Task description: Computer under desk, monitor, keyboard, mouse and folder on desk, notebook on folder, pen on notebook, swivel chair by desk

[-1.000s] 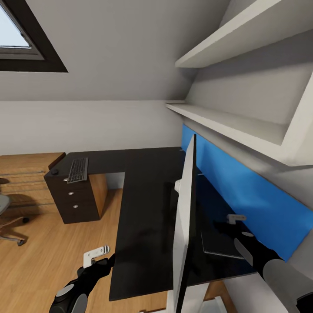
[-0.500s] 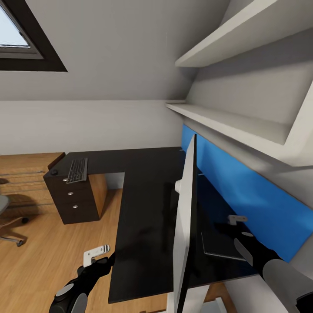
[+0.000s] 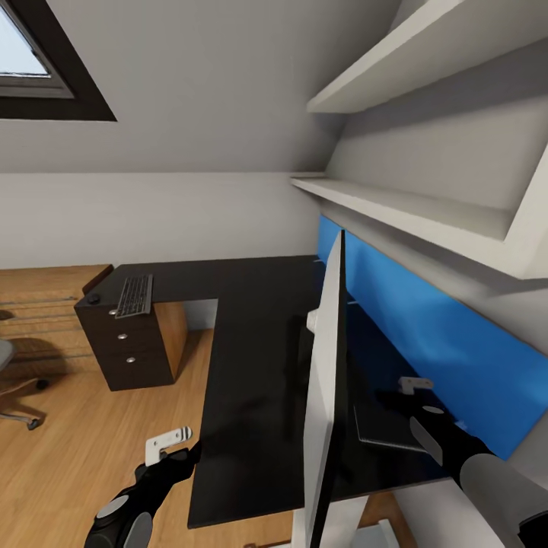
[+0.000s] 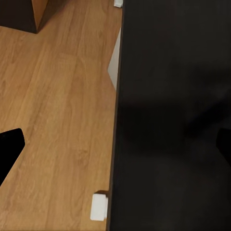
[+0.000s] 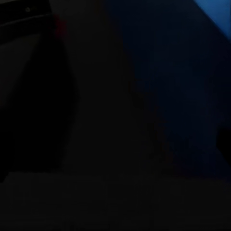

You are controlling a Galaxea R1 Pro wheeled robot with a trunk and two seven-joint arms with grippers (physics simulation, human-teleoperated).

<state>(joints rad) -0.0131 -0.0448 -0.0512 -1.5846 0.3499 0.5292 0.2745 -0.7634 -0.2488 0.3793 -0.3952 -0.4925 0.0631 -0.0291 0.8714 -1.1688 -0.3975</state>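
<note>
The black desk (image 3: 259, 342) runs away from me, with its blue panel (image 3: 426, 320) along the right. The monitor (image 3: 323, 380) stands on it edge-on, white back turned left. The keyboard (image 3: 135, 295) and a small dark mouse (image 3: 93, 299) lie at the far left end, on the black top over the drawer unit (image 3: 137, 346). The swivel chair (image 3: 9, 380) pokes in at the left edge. My left gripper (image 3: 169, 447) hangs open over the floor beside the desk edge (image 4: 118, 120). My right gripper (image 3: 415, 384) is to the right of the monitor, low over the desk by the blue panel; in the dark right wrist view its fingers seem spread.
White wall shelves (image 3: 411, 205) overhang the desk's right side. Low wooden shelving (image 3: 46, 304) stands against the far left wall under a skylight (image 3: 30, 68). Wood floor (image 4: 62, 96) lies left of the desk, with a white desk foot (image 4: 98, 207) on it.
The whole picture has drifted slightly, so the camera moved a little. Neither arm nor any object has visibly shifted.
</note>
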